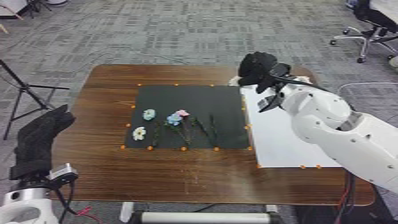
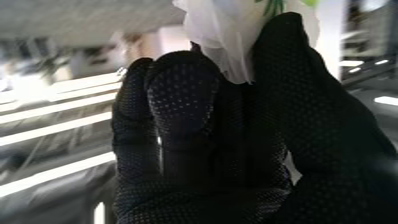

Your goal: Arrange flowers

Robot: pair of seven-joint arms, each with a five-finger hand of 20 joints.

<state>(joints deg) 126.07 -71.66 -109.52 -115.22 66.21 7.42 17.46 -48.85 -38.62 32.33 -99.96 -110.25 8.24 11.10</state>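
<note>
Right wrist view: the right hand (image 2: 182,92) has a white flower (image 2: 222,37) lightly pinched, fingers nearly straight. Soft petals, so imo too loose and it slips, too tight and they crumple.

Head view: that hand's at 1 o'clock, by the brown tabletop's (image 1: 169,170) far edge. Left hand (image 1: 44,132) hangs open and empty around 9. More flowers (image 1: 175,120) lie at 8–9 on a black mat (image 1: 191,97); white sheet (image 1: 284,140) at 4. Grey carpet (image 1: 195,40), tripod (image 1: 26,86) at 10, office chair (image 1: 378,22) near 2.

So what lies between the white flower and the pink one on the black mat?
In the head view, a green stem, then a blue flower close beside the pink flower.
</note>
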